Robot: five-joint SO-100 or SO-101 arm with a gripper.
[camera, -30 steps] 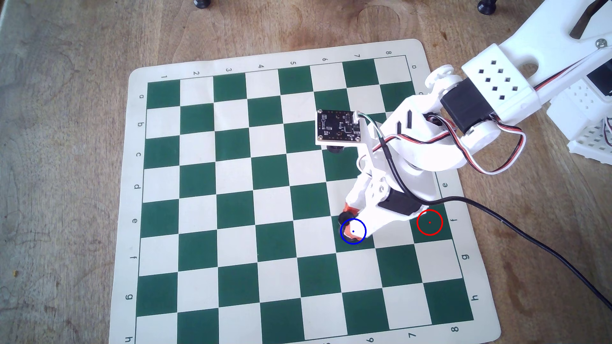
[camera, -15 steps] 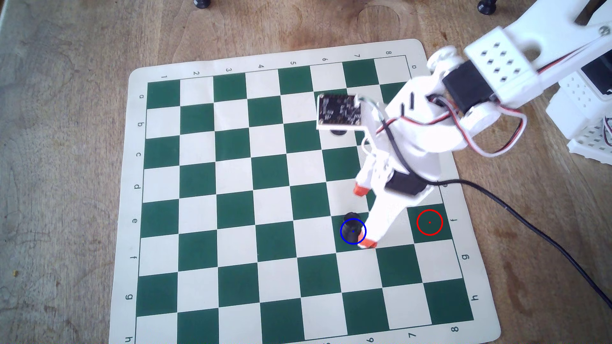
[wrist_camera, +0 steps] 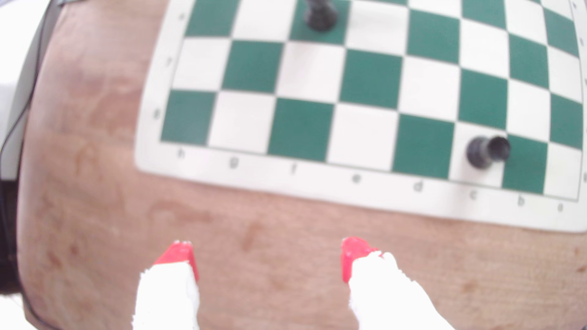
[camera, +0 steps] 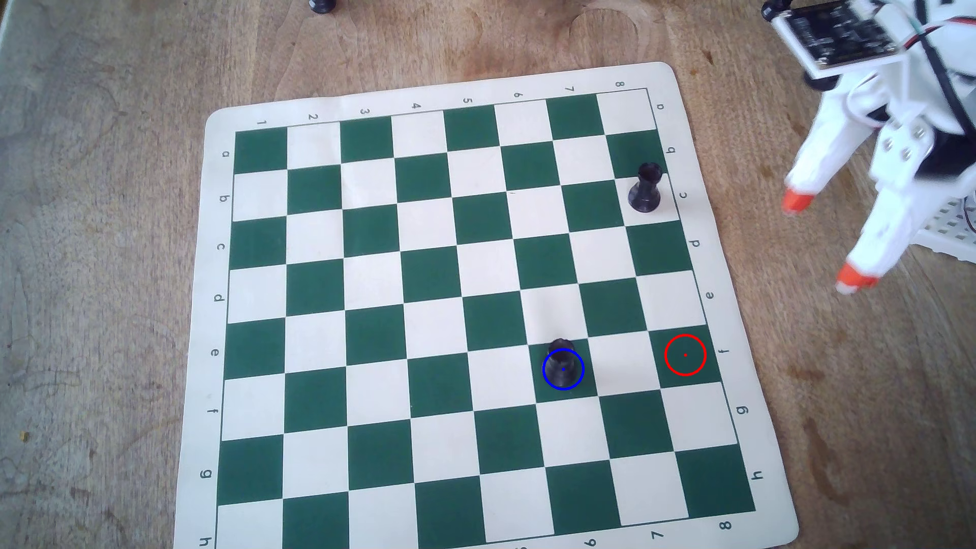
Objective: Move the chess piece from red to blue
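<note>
Two black rooks stand on the board in the overhead view. One, the chess piece, is upright inside the blue ring, base near the ring's centre; the red ring two squares to its right is empty, so the move looks done. The other rook stands upright near the board's right edge, well apart. The gripper hangs off the board over the table, jaws spread, holding nothing.

Wrist view: the orange-red fingertips are wide apart above bare wood, with the chess piece at the top edge and the other rook to the right. The piece looks light, rigid and smooth, likely plastic, and easy to tip. If regrasped, its narrow waist would probably be the best hold.
</note>
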